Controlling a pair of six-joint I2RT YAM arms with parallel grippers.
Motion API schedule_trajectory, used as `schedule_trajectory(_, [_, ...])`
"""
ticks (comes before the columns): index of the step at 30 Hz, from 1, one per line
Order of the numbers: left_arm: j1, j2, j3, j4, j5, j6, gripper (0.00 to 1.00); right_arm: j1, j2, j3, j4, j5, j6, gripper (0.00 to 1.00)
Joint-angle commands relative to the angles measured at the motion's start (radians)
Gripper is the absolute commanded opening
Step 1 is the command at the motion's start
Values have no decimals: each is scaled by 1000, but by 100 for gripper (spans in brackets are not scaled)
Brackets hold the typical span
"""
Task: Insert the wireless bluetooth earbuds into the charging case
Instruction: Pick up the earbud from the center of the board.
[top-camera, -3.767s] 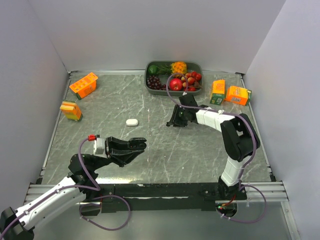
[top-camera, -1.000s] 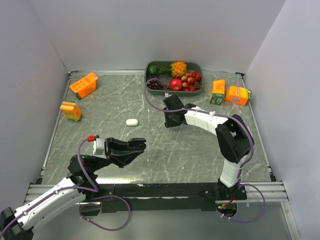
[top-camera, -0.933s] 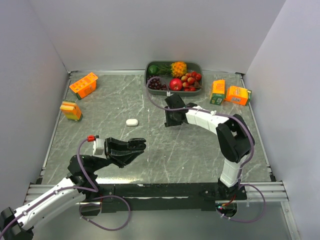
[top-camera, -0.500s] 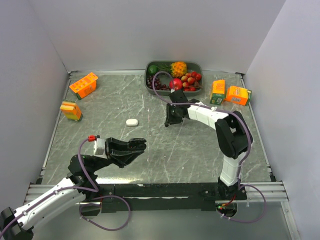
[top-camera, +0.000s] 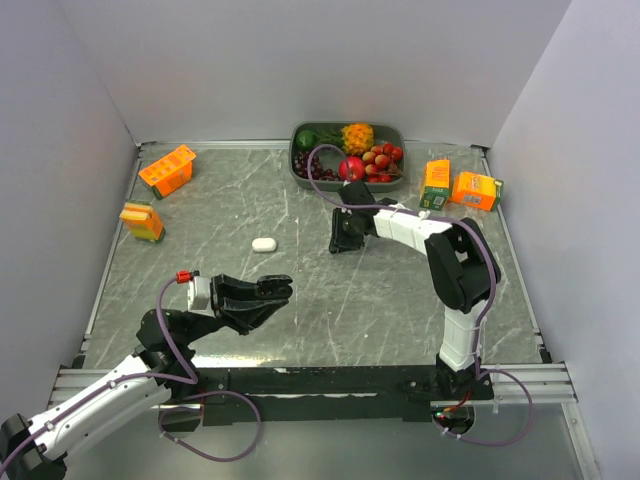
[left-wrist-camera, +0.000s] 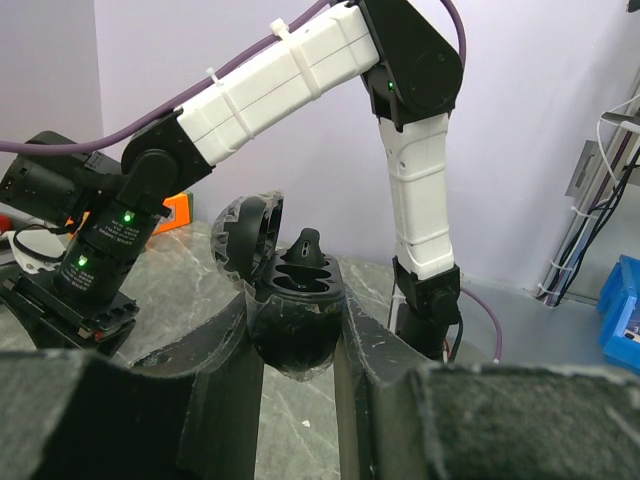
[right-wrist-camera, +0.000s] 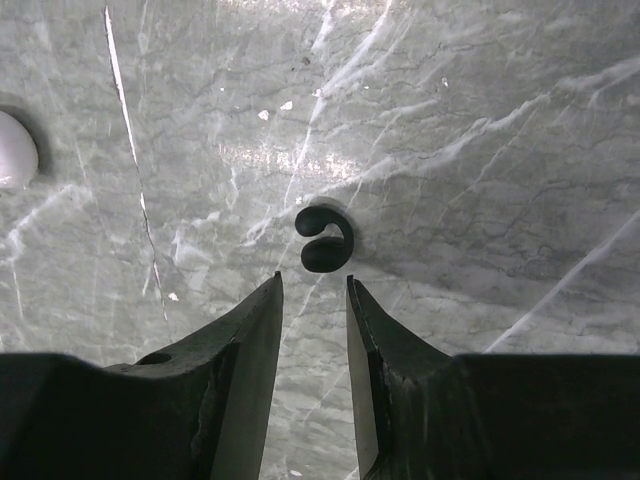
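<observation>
My left gripper (left-wrist-camera: 298, 345) is shut on an open black charging case (left-wrist-camera: 290, 300), held above the table near the front left (top-camera: 262, 296). One black earbud (left-wrist-camera: 305, 248) stands in the case. A second black earbud (right-wrist-camera: 324, 240), hook-shaped, lies on the marble table just beyond my right gripper's (right-wrist-camera: 313, 283) fingertips. The right gripper is open and empty, low over the table's middle (top-camera: 342, 232). A white case (top-camera: 264, 244) lies on the table to its left, and shows at the left edge of the right wrist view (right-wrist-camera: 14, 150).
A grey tray (top-camera: 297, 170) of fruit stands at the back centre. Orange cartons stand at the back left (top-camera: 167, 170), the left (top-camera: 142, 221) and the back right (top-camera: 437, 184), (top-camera: 476, 189). White walls close in both sides and the back.
My right gripper has shifted a little over the table's middle. The left arm with the case has not moved.
</observation>
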Motion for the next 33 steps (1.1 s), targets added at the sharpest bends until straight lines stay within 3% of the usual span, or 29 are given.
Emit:
schedule_trajectory(1, [-4, 1, 15, 18, -11, 7, 1, -24, -7, -4, 37, -16, 33, 40])
schedule_trajectory(21, [-6, 10, 14, 22, -11, 2, 1, -44, 46, 1, 34, -58, 44, 40])
schedule_trajectory(33, [-7, -7, 14, 7, -17, 5, 1, -44, 88, 17, 34, -87, 53, 33])
